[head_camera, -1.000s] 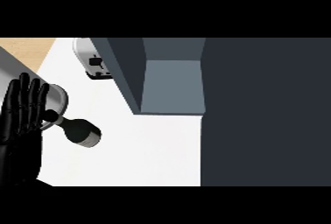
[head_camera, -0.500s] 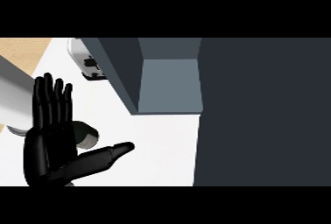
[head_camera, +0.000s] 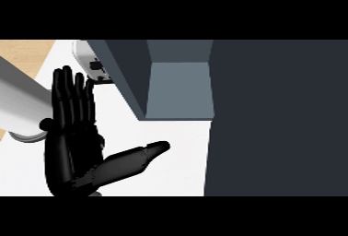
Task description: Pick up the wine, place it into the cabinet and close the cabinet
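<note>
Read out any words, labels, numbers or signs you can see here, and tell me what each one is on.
No text can be read anywhere.
Dark marks on the white appliance at the top edge: too small to tell whether they are text.
The cabinet, the counter and the robot hand: plain, no print.

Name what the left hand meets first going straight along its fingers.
The white appliance: it shows straight beyond the left hand's fingertips; depth unclear.
</note>
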